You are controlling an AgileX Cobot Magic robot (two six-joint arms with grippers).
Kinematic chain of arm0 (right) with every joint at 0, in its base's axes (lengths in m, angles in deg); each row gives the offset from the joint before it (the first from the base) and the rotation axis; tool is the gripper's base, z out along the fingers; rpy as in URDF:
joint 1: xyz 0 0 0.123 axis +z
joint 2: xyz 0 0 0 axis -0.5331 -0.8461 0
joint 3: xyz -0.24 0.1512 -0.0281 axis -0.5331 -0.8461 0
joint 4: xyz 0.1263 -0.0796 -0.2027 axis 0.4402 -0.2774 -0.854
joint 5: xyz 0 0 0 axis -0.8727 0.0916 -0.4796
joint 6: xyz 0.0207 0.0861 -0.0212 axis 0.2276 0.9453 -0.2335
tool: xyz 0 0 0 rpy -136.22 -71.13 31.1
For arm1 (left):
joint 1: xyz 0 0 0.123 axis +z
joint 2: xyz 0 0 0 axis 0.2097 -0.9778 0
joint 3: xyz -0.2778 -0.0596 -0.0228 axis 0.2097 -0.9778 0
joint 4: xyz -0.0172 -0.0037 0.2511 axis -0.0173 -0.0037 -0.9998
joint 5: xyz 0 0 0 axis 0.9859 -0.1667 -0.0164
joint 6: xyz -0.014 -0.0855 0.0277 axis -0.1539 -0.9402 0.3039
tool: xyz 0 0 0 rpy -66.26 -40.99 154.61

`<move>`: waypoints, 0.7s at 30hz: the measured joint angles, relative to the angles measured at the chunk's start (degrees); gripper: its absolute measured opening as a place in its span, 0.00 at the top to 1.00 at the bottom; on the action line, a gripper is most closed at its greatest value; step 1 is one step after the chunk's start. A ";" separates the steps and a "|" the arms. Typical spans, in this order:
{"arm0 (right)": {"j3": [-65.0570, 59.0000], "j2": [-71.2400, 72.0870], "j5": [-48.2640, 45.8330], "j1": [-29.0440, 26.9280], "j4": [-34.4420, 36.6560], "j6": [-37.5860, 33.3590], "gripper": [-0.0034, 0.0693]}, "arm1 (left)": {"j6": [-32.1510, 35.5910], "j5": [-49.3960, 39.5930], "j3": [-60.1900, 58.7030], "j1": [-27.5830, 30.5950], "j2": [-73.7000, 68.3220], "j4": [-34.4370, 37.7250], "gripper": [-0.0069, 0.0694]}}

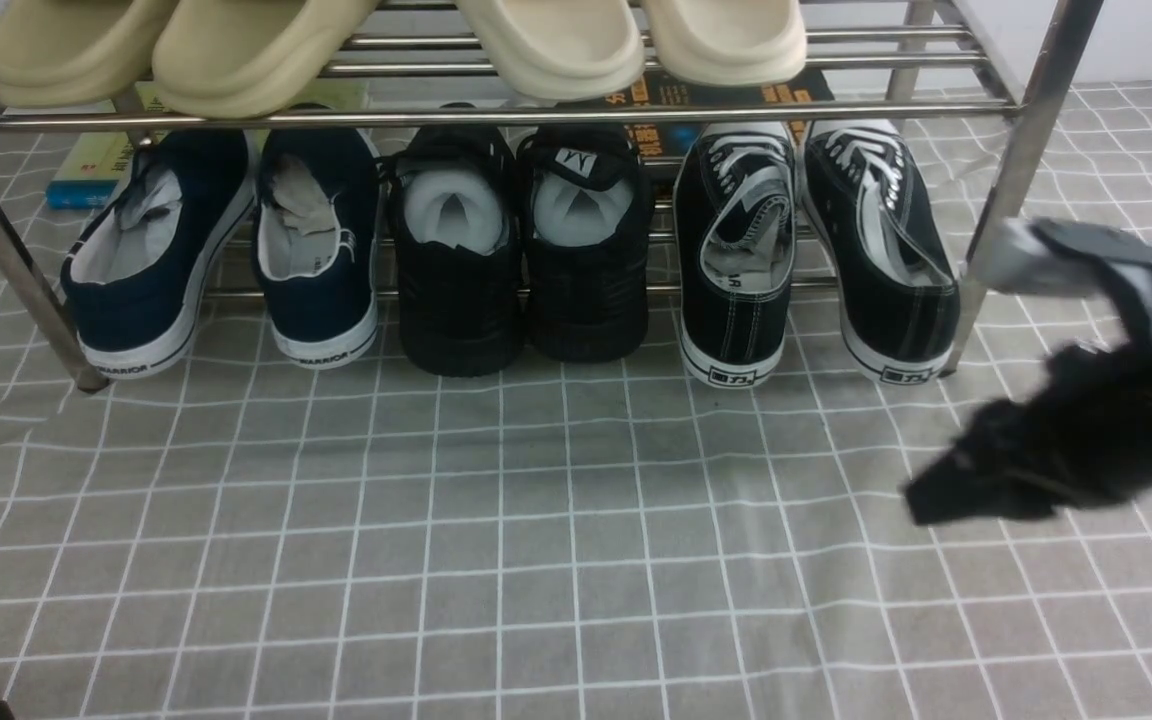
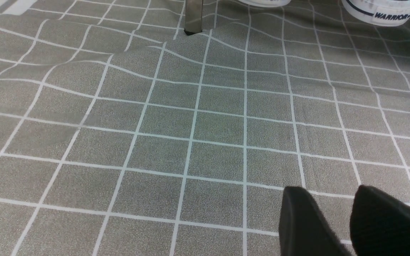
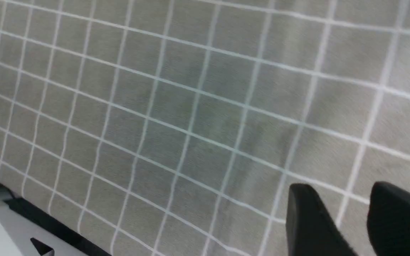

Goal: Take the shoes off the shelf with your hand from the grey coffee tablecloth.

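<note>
Front view: the shoes (image 1: 736, 330), black canvas with white laces, sit at the right end of the lower tier of the shelf (image 1: 496, 115), heels toward the camera and up off the grey coffee tablecloth (image 1: 536, 520), held by the bars. That leaves both heels open to a pull from the front. The right shoe lies just beside the slanted front leg (image 1: 1011, 190), so a grip there has little side room. On the other side is the all-black pair (image 1: 456, 310), close to the left canvas shoe, and the navy pair (image 1: 166, 280) is farther left. 2 pairs of beige slippers (image 1: 256, 50) fill the upper tier, and its front bar hangs above the laces, so lifting straight up looks blocked; drawing the shoes out low toward the camera seems the safer way.

The right arm (image 1: 1086, 430) shows blurred at the right edge, near that leg and apart from the shoes. In its wrist view the right gripper (image 3: 340, 199) has its jaws narrowly parted over bare cloth, holding nothing. The left gripper (image 2: 327, 199) is likewise slightly parted and empty, above the cloth near the shelf's left leg. Wide bare cloth lies in front of the shelf, good room for setting the shoes down.
</note>
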 joint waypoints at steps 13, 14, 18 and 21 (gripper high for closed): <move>34.26 -20.67 -5.08 15.23 -33.80 24.49 0.51 | 0.00 0.00 0.00 0.00 0.00 -0.54 0.59; 36.63 -22.37 -5.20 15.90 -35.76 25.73 0.49 | 0.00 0.00 0.00 0.00 0.00 -0.54 0.59; 41.33 -27.11 -5.13 16.75 -37.90 27.05 0.38 | 0.00 0.00 0.00 0.00 0.00 -0.54 0.59; 42.11 -29.60 -3.09 16.77 -38.34 27.96 0.30 | 0.00 0.00 0.00 0.00 0.00 -0.54 0.59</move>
